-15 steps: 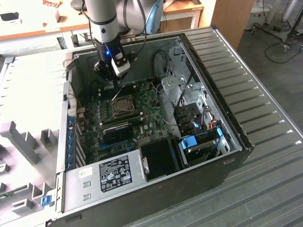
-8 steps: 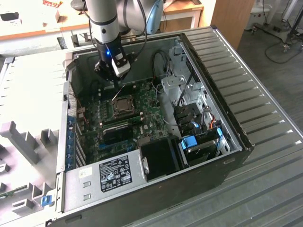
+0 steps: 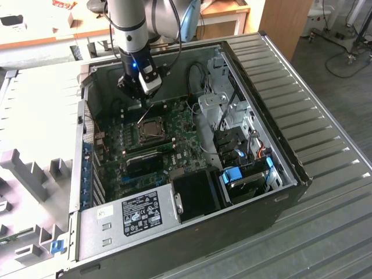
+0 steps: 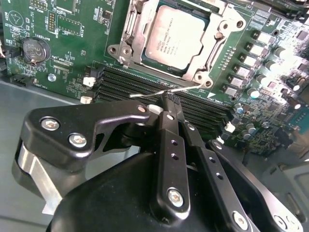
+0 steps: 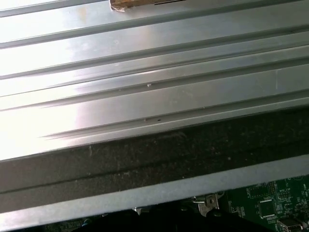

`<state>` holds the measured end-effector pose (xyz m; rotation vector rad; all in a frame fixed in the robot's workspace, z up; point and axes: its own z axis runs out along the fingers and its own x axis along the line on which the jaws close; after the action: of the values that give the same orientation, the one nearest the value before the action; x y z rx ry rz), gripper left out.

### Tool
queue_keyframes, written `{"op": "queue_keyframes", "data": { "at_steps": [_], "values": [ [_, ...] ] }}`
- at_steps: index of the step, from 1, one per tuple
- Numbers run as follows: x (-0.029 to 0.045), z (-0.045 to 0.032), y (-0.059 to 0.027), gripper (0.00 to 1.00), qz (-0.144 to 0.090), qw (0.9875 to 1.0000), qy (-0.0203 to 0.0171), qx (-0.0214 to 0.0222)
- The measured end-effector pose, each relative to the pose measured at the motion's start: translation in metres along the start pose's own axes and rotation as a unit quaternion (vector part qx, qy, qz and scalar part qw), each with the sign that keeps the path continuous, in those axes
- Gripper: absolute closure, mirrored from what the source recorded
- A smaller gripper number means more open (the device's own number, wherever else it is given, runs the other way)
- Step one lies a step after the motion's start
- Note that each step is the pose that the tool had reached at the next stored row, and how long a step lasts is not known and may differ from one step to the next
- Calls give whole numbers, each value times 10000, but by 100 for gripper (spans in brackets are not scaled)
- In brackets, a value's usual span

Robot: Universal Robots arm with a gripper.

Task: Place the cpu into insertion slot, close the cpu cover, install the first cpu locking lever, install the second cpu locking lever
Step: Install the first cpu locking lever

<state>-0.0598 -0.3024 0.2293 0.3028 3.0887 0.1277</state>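
Toward nine o'clock in the exterior view, grey foam blocks (image 3: 26, 168) lie just beside the open computer case (image 3: 250, 229), which rests flat on a ribbed metal worktop (image 3: 331, 192). Inside the case, a silver power supply (image 3: 136, 212) fills the seven o'clock corner, with the green motherboard (image 3: 125, 145) at twelve o'clock from it. The arm (image 3: 128, 29) comes down from twelve o'clock and sets the claw (image 3: 144, 107) low over the board, just at eleven o'clock of the insertion slot (image 3: 152, 139). In the second wrist view the cpu (image 4: 176, 36) is seated in that slot, its silver-tan top facing up. The cpu cover (image 4: 134, 36) lies flat around it, its window framing the chip. The claw is clenched, its black fingertips (image 4: 170, 101) pressed together. Their ends meet a thin wire locking lever (image 4: 147, 94) that runs along the slot's edge above the long black memory slots (image 4: 125, 79). I cannot tell whether the wire is pinched between the tips or merely touched. A coin battery (image 4: 35, 48) sits on the board well apart from the slot. Toward four o'clock of the slot in the exterior view stands the drive cage with blue tabs (image 3: 232, 174).
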Motion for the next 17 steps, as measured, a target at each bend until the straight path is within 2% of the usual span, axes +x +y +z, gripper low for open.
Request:
{"op": "queue_keyframes", "data": {
  "at_steps": [17],
  "values": [
    [-47, 69, 30, 90, 0, 10000, 1, 0]
  ]
}}
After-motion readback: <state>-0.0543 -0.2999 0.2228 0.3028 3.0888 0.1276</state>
